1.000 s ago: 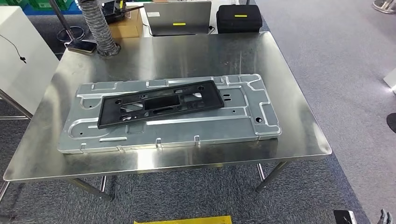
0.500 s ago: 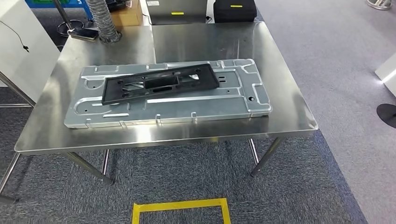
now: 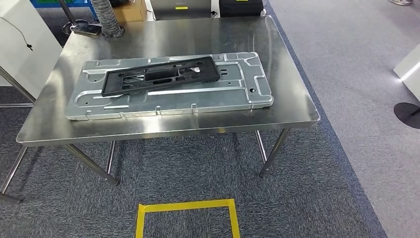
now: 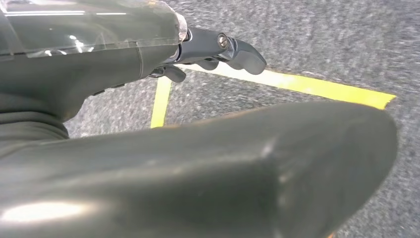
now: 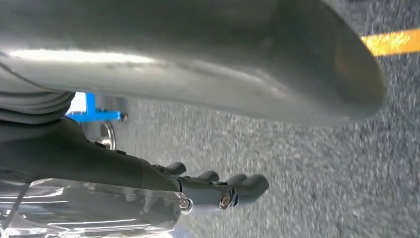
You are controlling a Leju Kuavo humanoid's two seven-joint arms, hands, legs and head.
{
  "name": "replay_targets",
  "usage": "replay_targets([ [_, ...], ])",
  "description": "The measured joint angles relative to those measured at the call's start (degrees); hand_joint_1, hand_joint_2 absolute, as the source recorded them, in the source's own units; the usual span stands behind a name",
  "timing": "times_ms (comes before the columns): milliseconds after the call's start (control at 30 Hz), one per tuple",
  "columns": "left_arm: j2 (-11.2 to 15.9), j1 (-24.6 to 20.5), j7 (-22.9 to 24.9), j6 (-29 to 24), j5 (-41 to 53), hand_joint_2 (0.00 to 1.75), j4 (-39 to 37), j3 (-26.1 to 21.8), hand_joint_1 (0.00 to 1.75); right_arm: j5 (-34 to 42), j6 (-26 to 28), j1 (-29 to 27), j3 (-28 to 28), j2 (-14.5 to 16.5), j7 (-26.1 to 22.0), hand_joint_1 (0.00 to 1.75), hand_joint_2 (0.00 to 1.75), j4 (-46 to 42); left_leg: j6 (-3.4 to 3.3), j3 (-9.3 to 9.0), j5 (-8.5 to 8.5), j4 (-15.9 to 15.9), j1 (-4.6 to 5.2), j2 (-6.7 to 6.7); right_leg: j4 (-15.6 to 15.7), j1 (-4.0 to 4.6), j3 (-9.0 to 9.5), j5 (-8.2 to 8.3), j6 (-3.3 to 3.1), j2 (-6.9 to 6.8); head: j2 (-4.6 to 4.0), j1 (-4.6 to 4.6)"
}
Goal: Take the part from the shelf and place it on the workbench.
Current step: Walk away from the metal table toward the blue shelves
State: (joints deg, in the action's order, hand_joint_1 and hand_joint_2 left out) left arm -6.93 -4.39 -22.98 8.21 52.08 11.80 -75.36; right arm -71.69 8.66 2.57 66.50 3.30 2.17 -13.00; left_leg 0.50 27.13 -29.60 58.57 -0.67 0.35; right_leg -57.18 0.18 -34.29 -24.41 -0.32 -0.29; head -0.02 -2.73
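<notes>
A flat black plastic part [image 3: 161, 76] lies on a large stamped silver metal panel [image 3: 168, 96], which rests on the steel workbench [image 3: 282, 54] ahead of me. Both arms hang down over the grey carpet. My left hand [image 4: 218, 49] has its dark fingers stretched out with nothing in them, above a yellow floor line [image 4: 307, 85]. My right hand [image 5: 218, 188] is likewise extended and holds nothing.
A yellow taped square [image 3: 185, 206] marks the carpet in front of the bench. A white cabinet [image 3: 22, 49] stands at the left, a ribbed hose [image 3: 106, 20] at the bench's far left corner, a black case [image 3: 240, 6] behind it, and a white object [image 3: 408, 69] at the right.
The whole picture has shifted: the camera has drawn back from the bench, so the table sits higher and smaller and more of the yellow square has come into view. Nothing on the bench has moved.
</notes>
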Motion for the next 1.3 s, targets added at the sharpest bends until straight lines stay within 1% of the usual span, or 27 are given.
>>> replay_targets([
  [33,0.2,-0.1,-0.2,0.0,0.1,0.00,0.0,0.1,0.00,0.1,-0.3,0.2,0.2,0.3,-0.2,0.00,0.00,0.1,-0.24,-0.98,-0.34,-1.9,0.24,-0.02,0.0,-0.05,-0.28,0.47,0.30,-0.02,0.00,0.00],
  [100,0.5,-0.1,-0.5,0.1,0.3,0.00,0.0,0.3,0.00,0.2,-0.8,0.6,0.6,0.7,-0.7,0.00,0.00,0.3,-0.79,-0.70,0.25,-2.9,0.33,0.11,0.1,-0.25,-0.68,1.25,0.95,0.05,0.00,0.00],
  [133,0.6,-0.1,-0.5,0.1,0.4,0.00,0.0,0.4,0.00,0.4,-1.0,0.7,0.7,0.8,-1.0,0.00,0.00,0.4,-1.24,-0.29,0.82,-3.1,0.24,0.23,-0.3,-0.32,-0.97,0.70,1.25,0.14,0.01,0.00],
  [167,0.7,-0.2,-0.6,0.2,0.5,0.00,0.0,0.4,0.00,0.7,-1.1,0.8,0.9,1.0,-1.4,0.00,0.00,0.5,-1.77,0.20,1.45,-3.3,0.10,0.35,-1.5,-0.38,-1.47,-0.91,1.50,0.23,0.01,0.00],
  [200,0.9,-0.2,-0.7,0.2,0.6,0.00,0.0,0.5,0.00,1.0,-1.2,0.9,1.1,1.1,-1.8,0.00,0.00,0.6,-2.18,0.75,2.07,-3.5,-0.02,0.46,-4.0,-0.50,-2.22,-3.52,1.72,0.30,0.01,0.00],
  [267,1.2,-0.3,-0.8,0.2,1.0,0.00,0.0,0.6,0.00,1.6,-1.5,1.1,1.4,1.5,-2.6,0.00,0.00,0.8,-2.53,2.16,3.18,-3.3,0.09,0.50,-11.2,-0.77,-3.91,-9.06,2.09,0.32,0.01,0.00],
  [300,1.4,-0.3,-0.9,0.2,1.1,0.00,0.0,0.7,0.00,1.8,-1.6,1.2,1.6,1.7,-2.8,0.00,0.00,0.9,-2.46,2.98,3.72,-3.2,0.12,0.53,-14.3,-0.88,-4.28,-10.35,2.26,0.32,0.01,0.00],
  [333,1.5,-0.3,-0.9,0.2,1.3,0.00,0.0,0.7,0.00,1.9,-1.7,1.3,1.7,1.8,-3.0,0.00,0.00,1.0,-2.35,3.84,4.24,-3.0,0.13,0.57,-15.9,-0.96,-3.93,-10.19,2.39,0.31,0.01,0.00],
  [367,1.6,-0.3,-0.9,0.2,1.4,0.00,0.0,0.8,0.00,2.0,-1.9,1.4,1.8,1.9,-3.2,0.00,0.00,1.1,-2.22,4.77,4.72,-2.7,0.10,0.59,-15.6,-1.02,-2.67,-8.86,2.45,0.30,0.01,0.00],
  [433,1.7,-0.3,-0.9,0.1,1.5,0.00,0.0,1.0,0.00,1.9,-2.3,1.5,1.9,2.1,-3.2,0.00,0.00,1.1,-1.86,6.48,5.51,-1.9,0.05,0.59,-9.7,-1.08,2.38,-5.82,2.31,0.28,0.00,0.00],
  [500,1.8,-0.3,-1.1,0.1,1.5,0.00,0.0,1.1,0.00,1.7,-2.4,1.8,1.9,2.3,-2.8,0.00,0.00,1.1,-1.25,7.68,6.23,-1.2,0.16,0.59,-1.6,-0.87,7.71,-5.91,1.82,0.31,0.00,0.00],
  [533,1.8,-0.3,-1.3,0.1,1.5,0.00,0.0,1.2,0.00,1.6,-2.4,1.9,1.9,2.4,-2.5,0.00,0.00,1.1,-0.90,8.04,6.66,-1.0,0.19,0.61,0.8,-0.71,9.04,-6.51,1.52,0.33,0.00,0.00],
  [600,1.9,-0.3,-1.5,0.1,1.4,0.00,0.0,1.4,0.00,1.1,-2.4,2.0,1.9,2.6,-2.1,0.00,0.00,1.2,-0.15,8.43,7.59,-1.0,0.18,0.61,2.1,-0.56,9.12,-6.59,0.83,0.30,0.00,0.00],
  [667,2.0,-0.2,-1.8,0.1,1.4,0.00,0.0,1.4,0.00,0.9,-2.4,2.0,1.9,2.8,-1.8,0.00,0.00,1.3,0.47,9.09,5.95,0.3,0.02,0.38,2.1,-0.66,8.21,-5.48,-0.10,0.09,0.00,0.00],
  [767,2.2,-0.2,-2.2,0.1,1.4,0.00,0.0,1.5,0.00,0.8,-2.4,2.1,1.9,3.0,-1.8,0.00,0.00,1.3,1.01,11.35,-2.21,9.1,-0.17,0.18,1.8,-0.48,5.97,-3.68,-1.05,-0.16,0.01,0.00],
  [800,2.2,-0.2,-2.3,0.2,1.4,0.00,0.0,1.5,0.00,0.8,-2.5,2.1,1.9,3.0,-2.0,0.00,0.00,1.3,1.13,11.88,-3.93,12.6,-0.18,0.18,1.6,-0.34,5.01,-3.09,-1.09,-0.18,0.02,0.00],
  [833,2.2,-0.3,-2.4,0.2,1.4,0.00,0.0,1.5,0.00,0.8,-2.6,2.1,1.9,3.0,-2.2,0.00,0.00,1.3,1.21,11.82,-4.25,15.0,-0.18,0.17,1.2,-0.24,3.97,-2.49,-1.09,-0.20,0.02,0.00],
  [867,2.2,-0.3,-2.4,0.2,1.4,0.00,0.0,1.5,0.00,0.8,-2.6,2.1,1.9,3.0,-2.4,0.00,0.00,1.3,1.22,10.99,-3.28,15.9,-0.18,0.17,0.9,-0.18,2.88,-1.92,-1.02,-0.20,0.02,0.00],
  [900,2.3,-0.4,-2.4,0.1,1.5,0.00,0.0,1.5,0.00,0.8,-2.7,2.2,1.9,3.0,-2.6,0.00,0.00,1.3,1.16,9.26,-1.55,14.7,-0.19,0.17,0.5,-0.15,1.79,-1.39,-0.91,-0.19,0.02,0.00],
  [933,2.3,-0.5,-2.4,0.1,1.5,0.00,0.0,1.5,0.00,0.8,-2.9,2.2,1.9,3.0,-2.7,0.00,0.00,1.3,1.01,6.61,0.01,11.7,-0.19,0.15,0.0,-0.15,0.74,-0.89,-0.75,-0.17,0.02,0.00],
  [967,2.3,-0.7,-2.4,0.1,1.5,0.00,0.0,1.6,0.00,0.8,-3.1,2.3,1.9,3.1,-2.8,0.00,0.00,1.3,0.80,3.55,0.24,7.6,-0.15,0.08,-0.4,-0.11,-0.16,-0.39,-0.51,-0.15,0.02,-0.01],
  [1033,2.5,-0.9,-2.6,0.0,1.6,0.00,0.0,1.7,0.00,0.8,-3.5,2.4,1.9,3.3,-3.0,0.00,0.00,1.4,0.13,-1.08,-1.08,0.0,0.10,-0.14,-0.8,-0.04,-1.25,0.66,0.08,-0.14,0.01,-0.01],
  [1067,2.6,-1.0,-2.6,-0.1,1.7,0.00,0.0,1.7,0.00,0.8,-3.6,2.4,1.9,3.5,-3.0,0.00,0.00,1.4,-0.29,-1.80,-1.83,-1.8,0.29,-0.23,-0.7,-0.06,-1.49,1.25,0.41,-0.14,0.01,-0.01],
  [1133,3.0,-0.9,-2.8,-0.3,1.9,0.00,0.0,1.8,0.00,0.9,-3.9,2.4,1.9,3.8,-3.0,0.00,0.00,1.5,-1.28,-1.10,-1.05,-2.5,0.45,-0.12,-0.5,-0.22,-1.86,2.25,1.09,-0.04,0.01,-0.01],
  [1167,3.2,-0.8,-2.8,-0.4,2.0,0.00,0.0,1.8,0.00,1.0,-4.1,2.4,1.9,3.9,-3.0,0.00,0.00,1.5,-1.80,-0.47,-0.37,-2.5,0.43,0.01,-0.8,-0.34,-2.27,1.59,1.43,0.06,0.02,-0.01],
  [1200,3.3,-0.8,-2.8,-0.5,2.1,0.00,0.0,1.8,0.00,1.0,-4.3,2.3,2.0,4.1,-3.0,0.00,0.00,1.5,-2.31,0.26,0.41,-2.6,0.37,0.15,-2.1,-0.42,-2.81,-0.31,1.71,0.14,0.01,0.00],
  [1300,3.9,-0.7,-2.9,-0.5,2.2,0.00,0.1,1.9,0.00,1.0,-4.6,2.3,2.0,4.5,-2.9,0.00,0.00,1.6,-3.11,2.95,2.73,-2.6,0.49,0.33,-11.4,-0.61,-4.81,-9.43,2.07,0.22,0.00,0.00],
])
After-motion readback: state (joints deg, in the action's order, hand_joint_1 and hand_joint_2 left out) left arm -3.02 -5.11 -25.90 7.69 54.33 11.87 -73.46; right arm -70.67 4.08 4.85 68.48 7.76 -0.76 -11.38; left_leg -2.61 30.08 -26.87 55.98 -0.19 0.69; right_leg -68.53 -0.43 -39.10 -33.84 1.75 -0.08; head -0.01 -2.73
